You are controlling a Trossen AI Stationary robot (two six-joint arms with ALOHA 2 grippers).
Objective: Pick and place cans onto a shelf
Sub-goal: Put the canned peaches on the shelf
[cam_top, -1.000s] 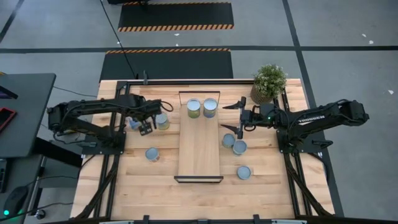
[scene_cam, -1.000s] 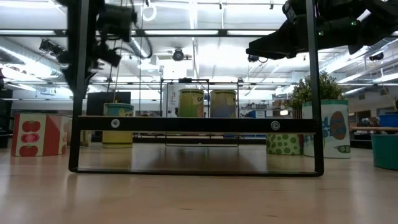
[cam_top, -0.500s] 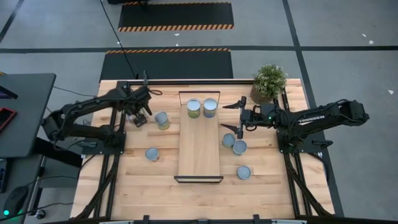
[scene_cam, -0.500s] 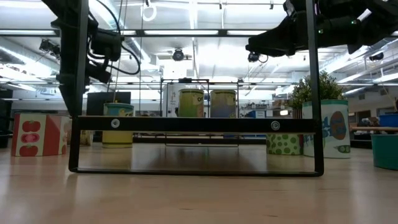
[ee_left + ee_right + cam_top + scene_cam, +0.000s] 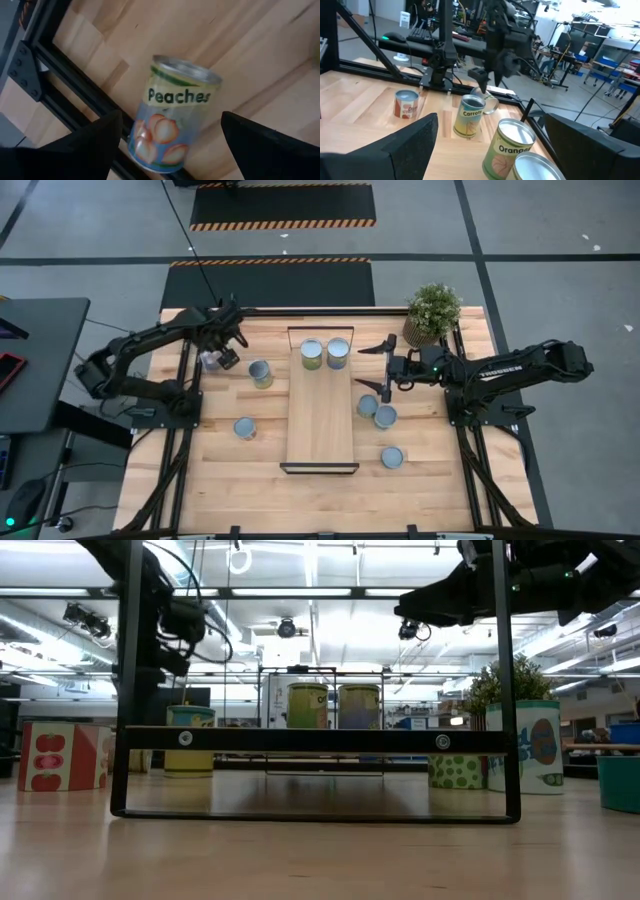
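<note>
My left gripper [image 5: 222, 352] is open at the table's far left, above a Peaches can [image 5: 172, 122]. The can lies on its side on the table, and the fingers stand on either side of it without touching. My right gripper [image 5: 374, 366] is open and empty, raised just right of the shelf [image 5: 320, 415]. Two cans [image 5: 312, 353] [image 5: 337, 352] stand on the shelf's far end. A Carrots can [image 5: 260, 372] and another can [image 5: 244, 427] stand left of the shelf. Three cans [image 5: 368, 406] [image 5: 385, 416] [image 5: 392, 457] stand right of it.
A potted plant [image 5: 433, 310] stands at the table's far right corner, behind my right gripper. The black frame rail [image 5: 65, 75] runs close beside the Peaches can at the table's left edge. The shelf's near half is bare wood.
My left gripper has gone from beside the Carrots can toward the table's far left corner, and now stands over the Peaches can. My right gripper has kept still. Only the Peaches can has moved, a little toward the table's far side.
</note>
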